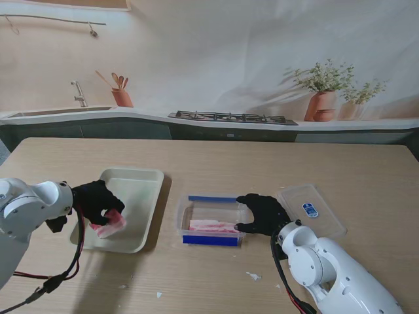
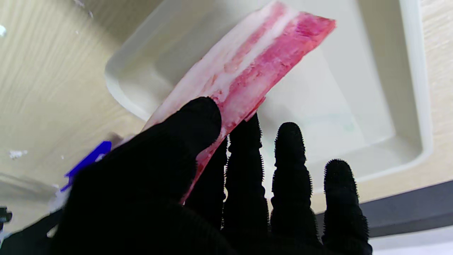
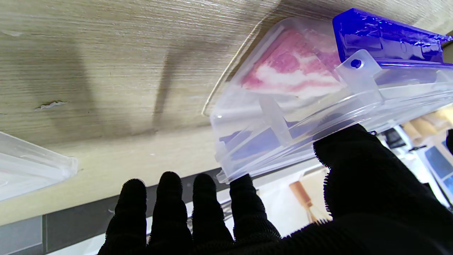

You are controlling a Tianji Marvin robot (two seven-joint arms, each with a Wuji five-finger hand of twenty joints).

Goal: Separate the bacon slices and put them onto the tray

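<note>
Left robot hand (image 1: 98, 199) pinches a bacon slice (image 2: 247, 67) over the tray (image 1: 147, 178); I should lay it flat before letting go.

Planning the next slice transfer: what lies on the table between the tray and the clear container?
Only a bare strip of wooden table lies between the tray and the clear container, seen in the stand view.

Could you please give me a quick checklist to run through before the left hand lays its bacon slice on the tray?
1. Left hand pinches the bacon slice: ok.
2. Slice hangs over the tray, not the table: ok.
3. Tray floor under the slice is bare: ok.
4. Right hand steadies the clear container: ok.
5. More bacon left in the container: ok.
6. Only one slice held: cannot tell.
</note>
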